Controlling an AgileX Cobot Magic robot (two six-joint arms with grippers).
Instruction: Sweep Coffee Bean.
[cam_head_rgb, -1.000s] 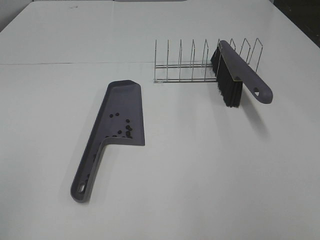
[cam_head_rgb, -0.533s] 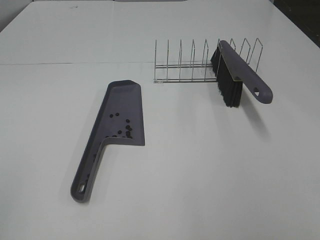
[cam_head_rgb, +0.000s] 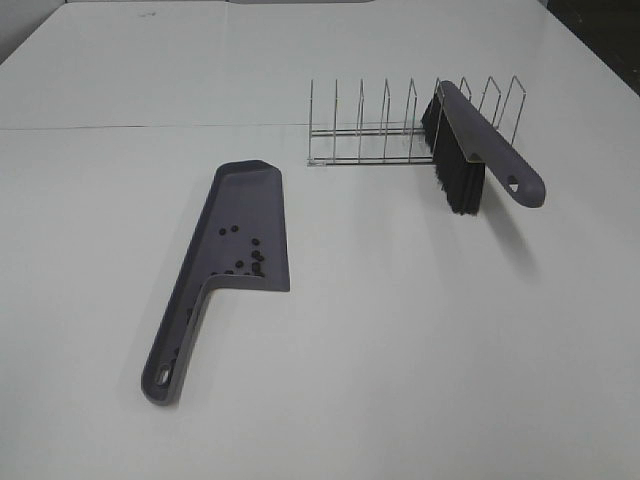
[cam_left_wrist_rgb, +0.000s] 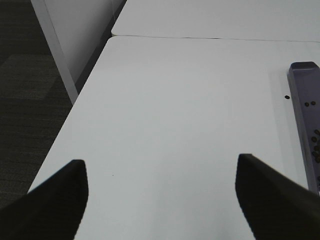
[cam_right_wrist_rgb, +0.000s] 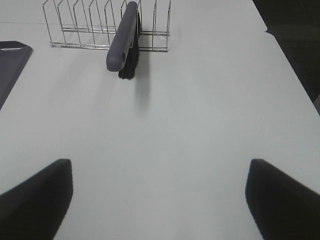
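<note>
Ahead of my right gripper (cam_right_wrist_rgb: 159, 200), jaws apart and empty, the brush (cam_right_wrist_rgb: 123, 37) handle points straight back at me. Beans (cam_head_rgb: 250, 260) already lie in the dustpan (cam_head_rgb: 240, 215); one stray bean (cam_left_wrist_rgb: 286, 97) remains.

I see the coffee beans (cam_head_rgb: 250, 258), tiny dark ovals, lying loose inside the grey dustpan (cam_head_rgb: 245, 200), most clustered near its closed end by the handle, a few scattered further up the pan.

Coffee beans (cam_head_rgb: 250, 258) lie in a dustpan (cam_head_rgb: 240, 205) at table (cam_head_rgb: 400, 340) centre-left; right and behind, a brush (cam_head_rgb: 470, 140) leans in a wire rack (cam_head_rgb: 370, 125).
</note>
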